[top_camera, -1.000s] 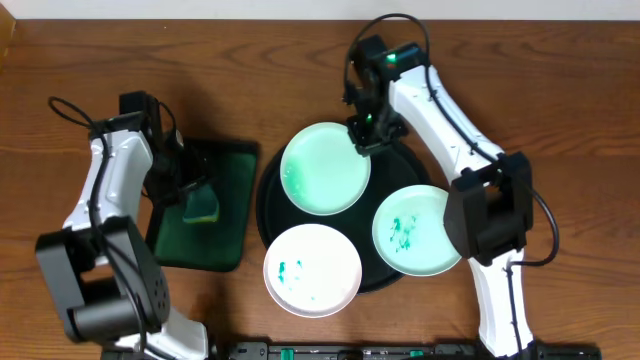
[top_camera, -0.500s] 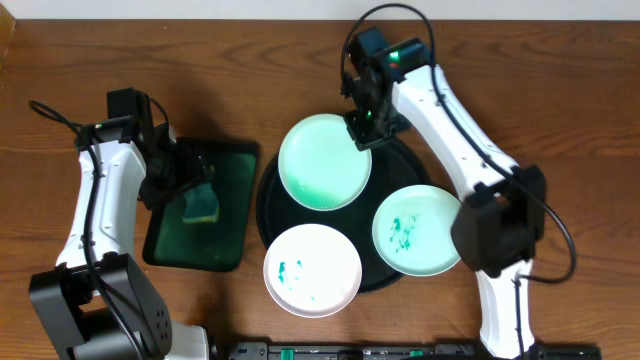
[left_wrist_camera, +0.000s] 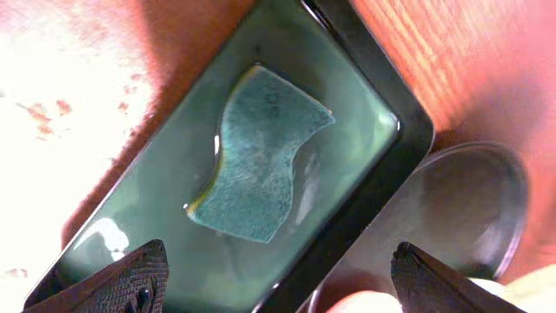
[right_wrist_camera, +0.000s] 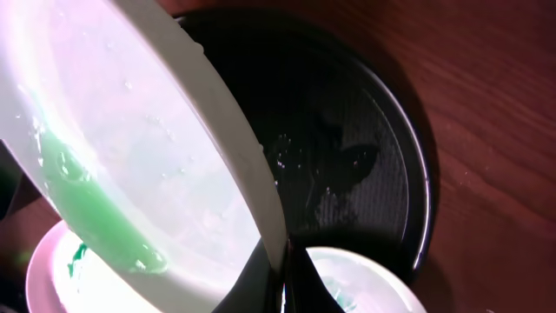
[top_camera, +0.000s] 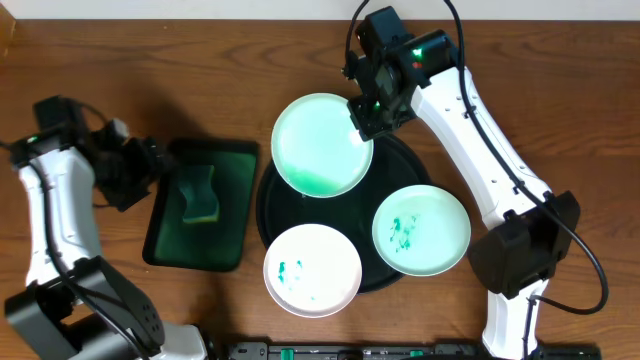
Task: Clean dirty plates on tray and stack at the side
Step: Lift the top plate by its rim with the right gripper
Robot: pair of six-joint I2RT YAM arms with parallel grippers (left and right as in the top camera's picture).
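Front position: one plate [top_camera: 312, 270] with teal specks lies flat, overhanging the near rim of the black tray [top_camera: 358, 205]. To the right, a second plate [top_camera: 421, 230] with teal smears rests on the tray and overhangs its right edge.

Left side: the left end effector [top_camera: 140, 170] has its fingers wide apart and empty, just beside the green tray [top_camera: 232, 160] on the counter [top_camera: 560, 100]. A sponge [top_camera: 202, 192] lies inside that green tray, untouched.

Far position: the right end effector [top_camera: 365, 118] is clamped on the rim of the third plate [top_camera: 322, 144]. This plate is raised above the black tray's far-left part and tilted – green liquid pools along its lower edge.
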